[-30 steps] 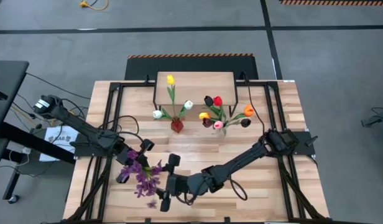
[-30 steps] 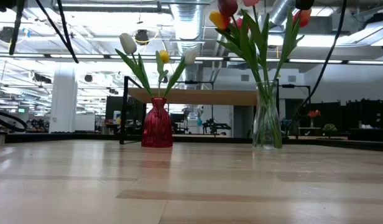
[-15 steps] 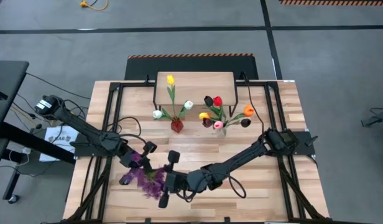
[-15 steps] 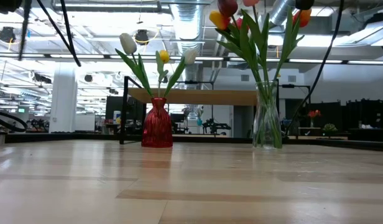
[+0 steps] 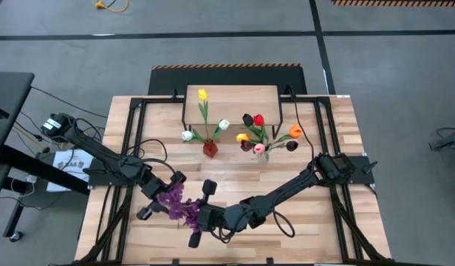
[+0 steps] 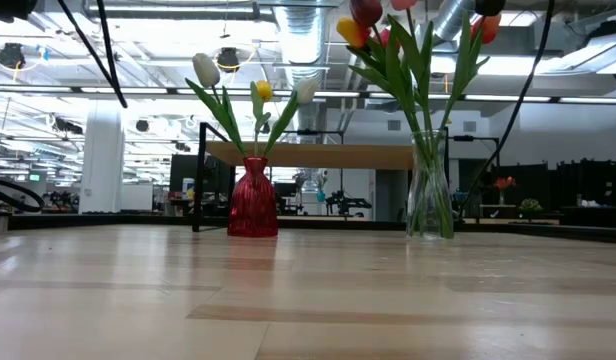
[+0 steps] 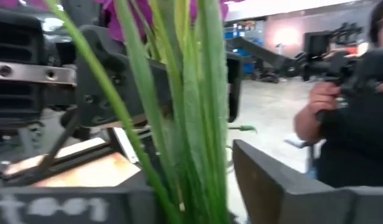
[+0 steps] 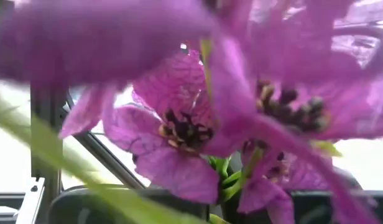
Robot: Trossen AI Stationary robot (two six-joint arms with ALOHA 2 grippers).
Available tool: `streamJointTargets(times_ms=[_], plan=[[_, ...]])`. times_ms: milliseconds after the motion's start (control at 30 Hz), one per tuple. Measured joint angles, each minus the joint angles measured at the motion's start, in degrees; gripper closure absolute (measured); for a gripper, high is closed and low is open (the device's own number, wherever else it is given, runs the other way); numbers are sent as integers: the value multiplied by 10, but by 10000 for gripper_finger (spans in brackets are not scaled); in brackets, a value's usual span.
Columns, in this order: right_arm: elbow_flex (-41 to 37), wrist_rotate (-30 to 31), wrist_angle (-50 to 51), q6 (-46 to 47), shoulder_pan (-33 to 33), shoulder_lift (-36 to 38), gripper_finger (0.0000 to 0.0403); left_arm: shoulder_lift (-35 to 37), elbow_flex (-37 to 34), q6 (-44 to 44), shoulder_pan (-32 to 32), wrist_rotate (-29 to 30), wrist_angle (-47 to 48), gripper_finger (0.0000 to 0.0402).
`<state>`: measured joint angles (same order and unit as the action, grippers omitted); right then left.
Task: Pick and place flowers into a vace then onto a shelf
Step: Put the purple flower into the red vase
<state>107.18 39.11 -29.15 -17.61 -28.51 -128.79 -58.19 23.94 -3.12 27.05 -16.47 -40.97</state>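
1. Light plank worktop (image 5: 331, 229): near-right part & the strip just in front of the 2 vases are bare; black frame rails run down both side edges.
2. Both arms meet high up at the near-left, close to the front edge, with the bunch of small purple blossoms (image 5: 176, 205) between them.
3. Right gripper (image 5: 201, 219): jaws closed on the purple bunch; right wrist view is filled w/ purple petals & green stem bits right at the lens.
4. Left gripper (image 5: 160, 196): sits at the bunch's other side, green stems standing between its jaws in the left wrist view; jaws partly apart there, can't tell if they press the stems.
5. Small red ribbed vase (image 5: 210, 148) w/ yellow & white tulips (image 5: 202, 94) stands mid-worktop, just in front of the small raised light-wood shelf on thin black legs (image 5: 231, 94).
6. Clear glass vase (image 6: 429, 190) w/ red, orange, yellow, pink & dark tulips (image 5: 258, 120) stands just right of the red one, near the shelf's front edge.
7. Person in dark clothes (image 7: 353, 106) shows beyond the worktop in the left wrist view.
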Motion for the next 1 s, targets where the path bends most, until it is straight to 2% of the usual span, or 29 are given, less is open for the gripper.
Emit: streamJointTargets(times_ms=[167,300,600,767,900,1000], plan=[[0,6,10,0,0,0,401,0,0,53,0,-34,28,216],[0,37,35,13,0,0,402,7,0,93,0,-37,79,191],[0,135,156,56,-15,33,402,95,0,109,0,-21,169,186],[1,141,210,86,-18,52,403,146,0,90,0,9,227,186],[1,149,228,82,-14,53,403,151,0,90,0,19,257,186],[1,166,281,110,-14,59,403,152,0,109,0,11,286,186]])
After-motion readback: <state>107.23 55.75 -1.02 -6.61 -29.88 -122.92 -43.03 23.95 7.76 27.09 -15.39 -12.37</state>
